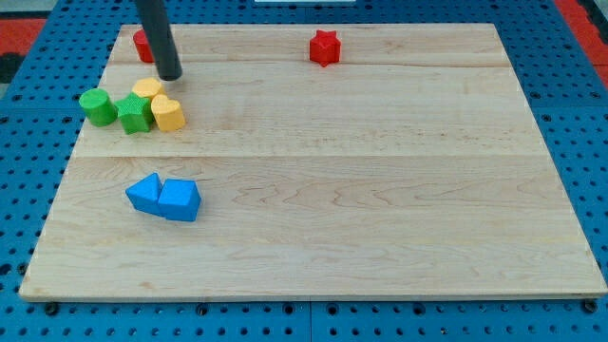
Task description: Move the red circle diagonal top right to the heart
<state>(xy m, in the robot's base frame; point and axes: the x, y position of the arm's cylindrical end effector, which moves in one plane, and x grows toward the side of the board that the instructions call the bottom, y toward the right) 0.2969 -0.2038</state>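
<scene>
Our tip [170, 76], a bare rod holding nothing, sits on the wooden board [380, 190] just right of the half-hidden red circle block [142, 44] at top left, behind the yellow heart block [168, 113] with its yellow [146, 89] and green neighbours [134, 113].

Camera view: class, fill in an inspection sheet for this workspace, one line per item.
Surface: wooden board, bare at centre and right.
Job's things: red circle at top left, partly behind the rod; yellow heart in front of it.
Clutter: red star, yellow block, green circle, green block, two blue blocks.
Grippers: none; my tip between red circle and yellow block.
Cables: nothing seen.
Surroundings: blue pegboard.
</scene>
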